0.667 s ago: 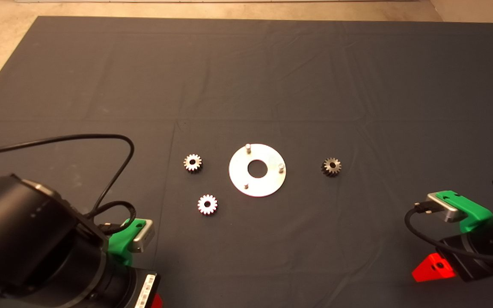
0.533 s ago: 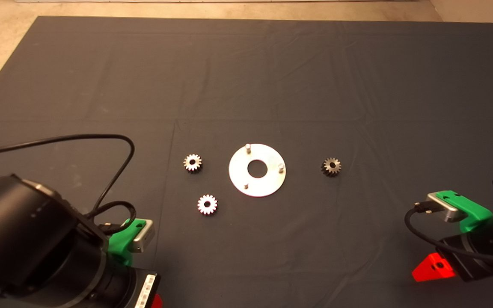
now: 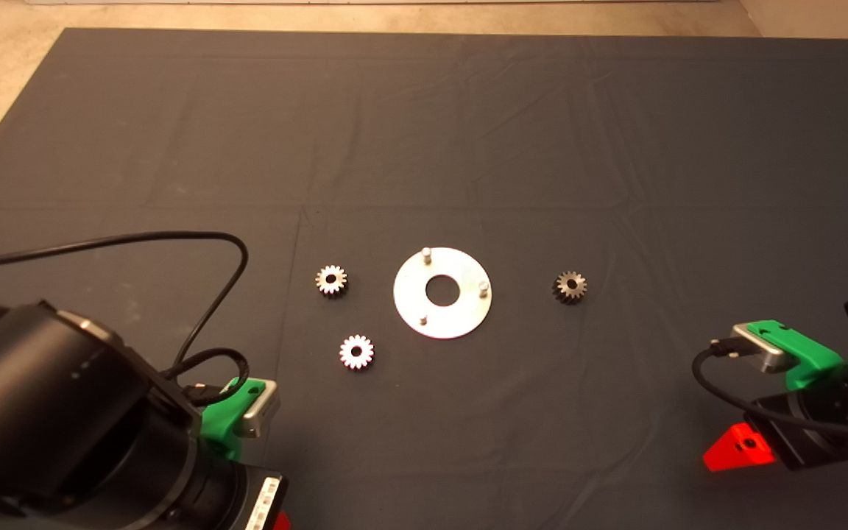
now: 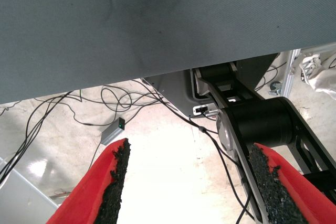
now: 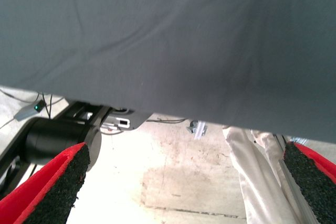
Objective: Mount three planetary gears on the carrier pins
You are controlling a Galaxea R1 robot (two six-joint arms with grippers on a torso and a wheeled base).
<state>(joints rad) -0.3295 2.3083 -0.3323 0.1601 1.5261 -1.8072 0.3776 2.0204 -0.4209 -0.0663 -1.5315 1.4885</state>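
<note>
The shiny round disc (image 3: 468, 316) lies flat at mid-mat, and its three carrier pins (image 3: 427, 255) (image 3: 483, 286) (image 3: 423, 320) stand bare. Three planetary gears lie flat on the mat. One gear (image 3: 331, 280) is left of the disc, a second gear (image 3: 356, 352) is at its lower left, and a darker third gear (image 3: 570, 285) is to its right. My left gripper (image 4: 191, 192) hangs open over the mat's near edge at the lower left, holding nothing. At the lower right my right gripper (image 5: 184, 187) is open too, one red finger (image 3: 739, 449) showing.
The dark mat (image 3: 424, 132) has soft creases and bare cloth all around the parts. A black cable (image 3: 196, 237) loops from the left arm over the mat. Both wrist views show the mat's edge with floor, cables and the robot's base beyond.
The left arm has shifted slightly right and toward the near edge, its cable loop following. The right gripper has eased a little forward and left. Gears and disc have not moved.
</note>
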